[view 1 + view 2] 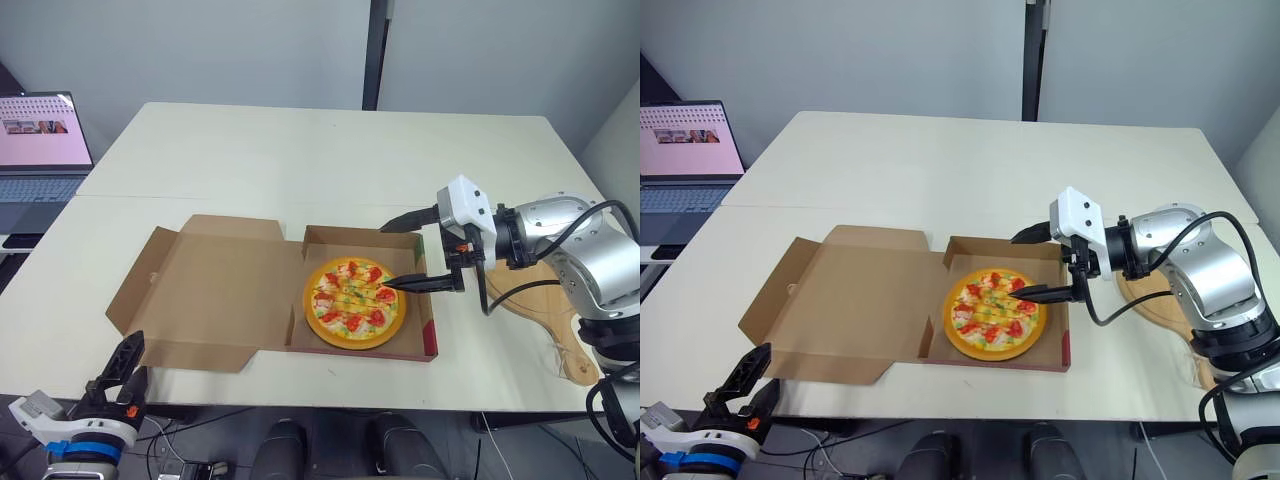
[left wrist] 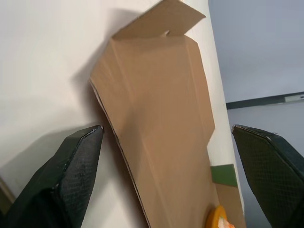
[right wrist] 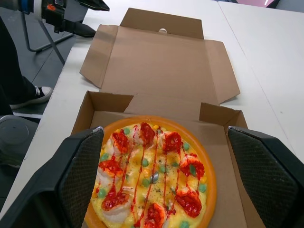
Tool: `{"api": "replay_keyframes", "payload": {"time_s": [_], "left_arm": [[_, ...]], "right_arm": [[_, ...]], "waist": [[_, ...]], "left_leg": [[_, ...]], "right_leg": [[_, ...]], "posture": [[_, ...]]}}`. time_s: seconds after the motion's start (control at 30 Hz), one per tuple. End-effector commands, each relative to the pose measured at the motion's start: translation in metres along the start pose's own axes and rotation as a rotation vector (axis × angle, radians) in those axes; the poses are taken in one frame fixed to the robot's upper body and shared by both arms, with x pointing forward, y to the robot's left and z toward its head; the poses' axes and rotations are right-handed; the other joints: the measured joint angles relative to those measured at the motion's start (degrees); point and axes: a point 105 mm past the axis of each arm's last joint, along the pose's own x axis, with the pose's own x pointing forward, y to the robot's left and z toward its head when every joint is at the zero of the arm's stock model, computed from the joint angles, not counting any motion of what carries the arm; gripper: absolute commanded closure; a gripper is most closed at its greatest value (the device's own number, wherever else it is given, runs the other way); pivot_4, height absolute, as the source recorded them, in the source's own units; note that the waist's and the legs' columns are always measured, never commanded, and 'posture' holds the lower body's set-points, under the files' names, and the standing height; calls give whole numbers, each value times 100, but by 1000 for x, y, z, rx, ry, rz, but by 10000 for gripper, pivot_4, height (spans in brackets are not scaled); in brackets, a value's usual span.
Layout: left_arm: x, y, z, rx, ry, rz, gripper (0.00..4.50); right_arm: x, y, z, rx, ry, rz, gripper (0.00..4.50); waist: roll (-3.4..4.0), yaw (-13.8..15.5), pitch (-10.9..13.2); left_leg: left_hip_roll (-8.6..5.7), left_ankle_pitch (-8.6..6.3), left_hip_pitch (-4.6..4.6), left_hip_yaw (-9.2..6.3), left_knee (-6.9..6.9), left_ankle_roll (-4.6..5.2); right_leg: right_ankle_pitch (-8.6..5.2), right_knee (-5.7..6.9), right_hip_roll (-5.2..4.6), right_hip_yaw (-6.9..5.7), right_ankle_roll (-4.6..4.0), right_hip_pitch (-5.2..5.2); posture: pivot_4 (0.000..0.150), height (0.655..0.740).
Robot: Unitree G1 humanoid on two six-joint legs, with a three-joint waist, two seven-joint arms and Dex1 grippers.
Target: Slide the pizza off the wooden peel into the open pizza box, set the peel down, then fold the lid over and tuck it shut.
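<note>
The pizza (image 1: 354, 302) lay flat in the base of the open box (image 1: 300, 332), so the sliding step looked done. The wooden peel (image 1: 545, 316) rested on the table (image 1: 250, 160) to the right, under the right arm. The right gripper (image 1: 388, 257) hovered over the box's right wall, fingers apart (holding nothing). The left gripper (image 1: 122, 368), fingers also apart, hung low near the flat lid (image 1: 210, 290), probably placed to fold it.

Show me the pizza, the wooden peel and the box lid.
pizza (image 1: 354, 302), left eye view, its middle.
peel (image 1: 547, 312), left eye view, the blade's bare wood.
lid (image 1: 215, 285), left eye view, its inner face.
</note>
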Motion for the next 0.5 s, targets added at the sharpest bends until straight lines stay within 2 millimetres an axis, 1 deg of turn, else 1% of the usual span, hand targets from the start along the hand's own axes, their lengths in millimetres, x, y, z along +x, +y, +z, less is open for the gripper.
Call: {"api": "replay_keyframes", "payload": {"time_s": [0.03,0.1,0.17,0.2,0.33,0.5], "left_arm": [[5,-2,6,13,-21,-7,0],[9,1,10,12,-31,-4,0],[12,3,16,15,-40,-11,3891],[13,3,16,19,-38,-16,6044],[19,4,17,27,-32,-31,17948],[23,5,14,30,-16,-41,33358]], "right_arm": [[0,0,14,-63,-18,13,412],[0,1,15,-65,-20,17,412],[0,1,15,-67,-18,21,0],[0,1,15,-66,-18,22,0],[0,1,15,-67,-18,24,0],[0,2,14,-66,-18,25,0]], "waist": [[6,1,1],[25,0,1],[51,-1,2],[51,0,2],[51,-11,2],[50,-21,2]], "left_leg": [[0,0,0,-2,-2,0],[-1,0,2,-2,-6,0],[-3,0,3,-2,-10,0],[-7,0,4,-2,-12,0],[-5,0,2,0,-18,0],[-2,-1,-3,5,-18,0]], "right_leg": [[-1,0,0,-1,-2,0],[-2,0,1,-2,-3,0],[-3,0,2,-2,-4,-1],[-4,0,3,-2,-5,-2],[-3,-7,5,-1,-5,-3],[7,-27,1,2,11,-1]], "posture": [[1500,7306],[1500,7306],[1500,7306],[1500,7306],[1500,7306],[1500,7306]]}}
